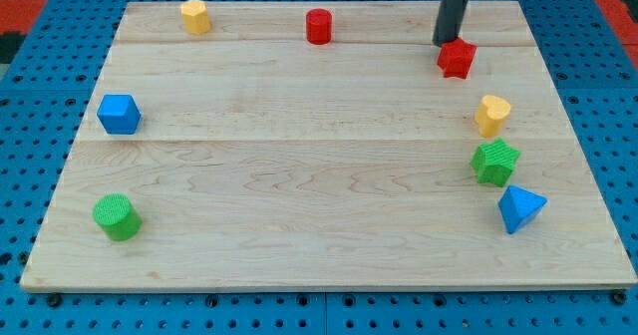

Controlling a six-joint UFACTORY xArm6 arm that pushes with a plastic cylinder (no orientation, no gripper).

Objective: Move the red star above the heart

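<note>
1. Layout, from the view's left to the view's right, on the pale wooden table (299,175):
- Green plastic cylinder (118,217) and blue plastic cube (119,114): far to the left of my tip (445,42) and below it.
- Yellow plastic block (195,17), shape unclear: well to the left of my tip, slightly higher.
- Red plastic cylinder (318,26): left of my tip, near its level.
- Red plastic star (457,58): immediately below and right of my tip; contact looks likely at the star's upper left edge.
- Yellow plastic heart (491,115), green plastic star (494,163) and blue plastic wedge-like block (520,208): a column below and right of my tip.

2. Jaws: none fitted. The arm ends in a plain dark rod, so there is no open or closed condition and nothing is held.

3. Governing relation: the red star lies between my tip and the heart, already toward the view's top from the heart but offset slightly left. In my judgement, 1 short push rightward would align it; pushing too far downward risks striking the heart.
</note>
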